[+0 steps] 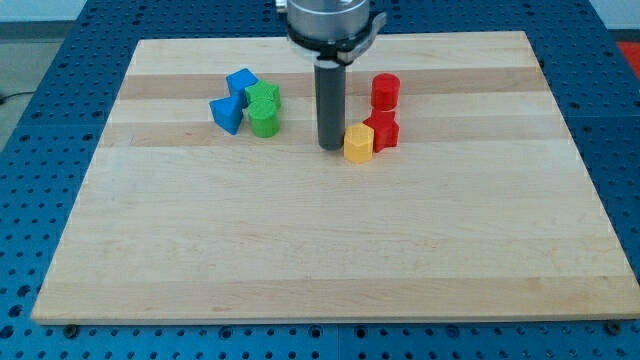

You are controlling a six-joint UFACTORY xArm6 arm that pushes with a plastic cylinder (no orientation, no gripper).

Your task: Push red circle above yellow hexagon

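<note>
Pale wooden desk [300, 250] on blue pegboard [60, 60] — no fingers, only the rod's tip [331, 148] just left of the yellow hexagon [358, 143]. Red circle [386, 91] sits farther back, right; another red block [383, 130] touches the hexagon.

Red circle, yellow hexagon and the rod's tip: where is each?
red circle [386, 90], camera view, on its round top face.
yellow hexagon [358, 142], camera view, centre of the block.
my tip [331, 147], camera view, rod's very end, just left of the yellow hexagon.
</note>
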